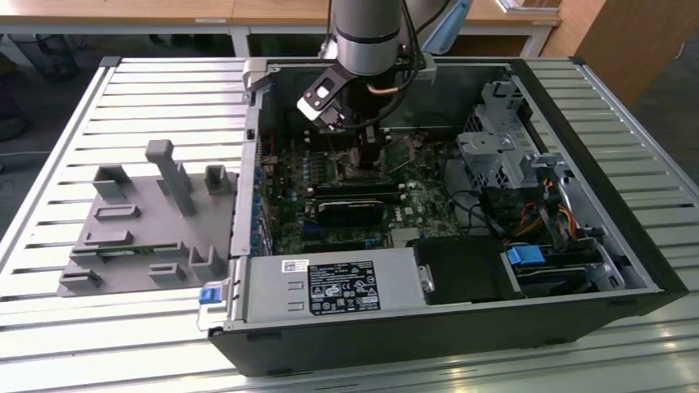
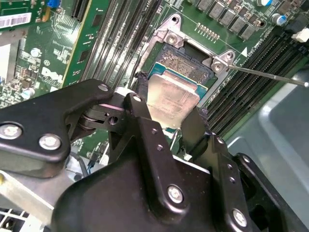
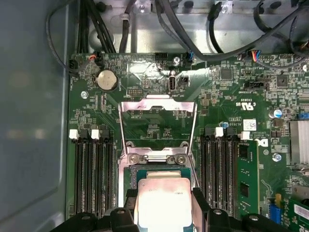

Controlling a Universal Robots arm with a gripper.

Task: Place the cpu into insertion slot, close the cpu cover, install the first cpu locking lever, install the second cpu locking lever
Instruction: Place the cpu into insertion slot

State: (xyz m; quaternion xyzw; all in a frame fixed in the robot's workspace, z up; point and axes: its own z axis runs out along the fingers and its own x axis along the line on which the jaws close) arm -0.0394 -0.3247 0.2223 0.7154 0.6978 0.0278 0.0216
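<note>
My gripper point(image 2: 171, 108) is shut on the cpu point(image 2: 170, 99), a square chip with a dull silver top, with one black finger on each of two opposite edges. The chip hangs just over the insertion slot point(image 2: 186, 60) on the green motherboard point(image 1: 327, 176); I cannot tell whether it touches. In the first wrist view the cpu point(image 3: 164, 198) sits between the fingertips point(image 3: 199, 205), and the cpu cover point(image 3: 157, 104) stands swung open beyond the socket. A thin locking lever point(image 2: 270, 76) sticks out sideways from the socket's corner. In the exterior view the gripper point(image 1: 366, 151) reaches down inside the case.
Long black memory slots point(image 3: 94, 169) flank the socket on both sides. The open computer case point(image 1: 611, 246) holds a power supply point(image 1: 339, 286), a drive cage point(image 1: 497, 155) and cables. A grey fixture point(image 1: 142, 221) lies on the slatted table at the exterior view's left.
</note>
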